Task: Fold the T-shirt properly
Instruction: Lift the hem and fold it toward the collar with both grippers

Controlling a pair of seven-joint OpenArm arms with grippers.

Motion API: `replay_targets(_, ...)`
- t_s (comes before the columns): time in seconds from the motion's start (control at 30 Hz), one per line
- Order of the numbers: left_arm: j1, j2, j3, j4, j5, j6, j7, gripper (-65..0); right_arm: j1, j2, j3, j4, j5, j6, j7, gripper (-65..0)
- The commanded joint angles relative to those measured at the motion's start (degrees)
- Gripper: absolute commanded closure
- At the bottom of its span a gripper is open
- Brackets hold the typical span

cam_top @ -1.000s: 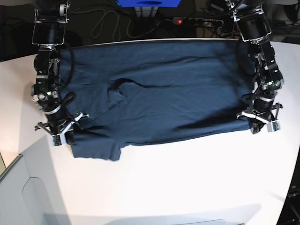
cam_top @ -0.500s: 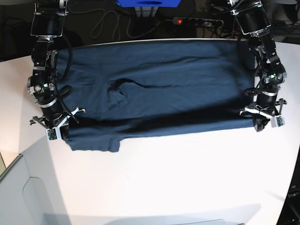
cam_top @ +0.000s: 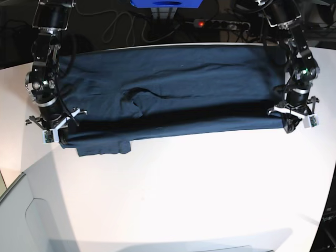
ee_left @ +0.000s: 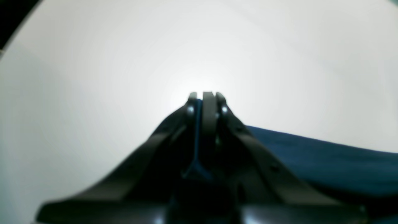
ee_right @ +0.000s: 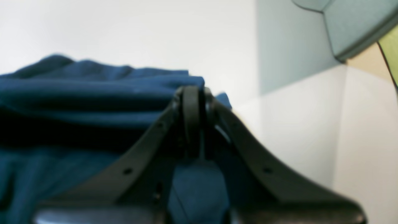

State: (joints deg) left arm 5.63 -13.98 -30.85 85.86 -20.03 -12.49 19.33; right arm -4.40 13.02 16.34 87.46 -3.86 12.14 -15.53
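The dark navy T-shirt (cam_top: 173,89) lies spread across the back of the white table (cam_top: 184,189), its near edge raised in a long fold between both arms. My left gripper (cam_top: 287,126), at the right of the base view, is shut on the shirt's right end; in the left wrist view the left gripper (ee_left: 203,96) pinches a thin strip of blue cloth, with the T-shirt (ee_left: 326,161) trailing off to the right. My right gripper (cam_top: 59,137) is shut on the left end; in its wrist view the right gripper (ee_right: 192,93) holds the bunched T-shirt (ee_right: 77,93). A sleeve flap (cam_top: 105,148) sticks out below the fold.
Behind the table a power strip (cam_top: 220,23) with a red light, loose cables (cam_top: 118,26) and a blue object (cam_top: 167,3) sit in the dark. A pale grey panel (cam_top: 31,220) meets the table at the lower left corner.
Both grippers have moved toward the table's back, carrying the shirt's near edge with them. The fold line and sleeve flap have shifted the same way.
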Motion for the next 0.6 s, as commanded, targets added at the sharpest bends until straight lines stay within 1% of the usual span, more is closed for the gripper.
replay_targets(0.0,0.04,-1.19,-0.93,1.21,-1.29,0.32,-1.53,0.0,0.32,0.83,1.02,1.20,0.30,0.21,1.42,-0.1)
replay_targets(0.1,1.71,-1.28,-1.19,1.48,-2.78,0.32,-1.53,0.0,-1.27,0.65,1.90,1.29,0.30,0.21,1.51,-0.1)
replay_targets(0.2,3.12,-1.10,-1.19,1.56,-2.96,0.32,-1.53,0.0,-2.85,0.65,1.90,1.29,0.30,0.21,1.60,-0.1)
replay_targets(0.4,6.02,-0.92,-1.28,3.94,-4.80,0.32,-1.53,0.0,-5.93,0.65,1.90,1.29,0.30,0.21,6.08,-0.1)
replay_targets(0.57,6.64,-0.84,-1.28,4.38,-5.33,0.32,-1.53,0.0,-6.10,0.39,1.55,1.29,0.30,0.21,5.99,-0.1)
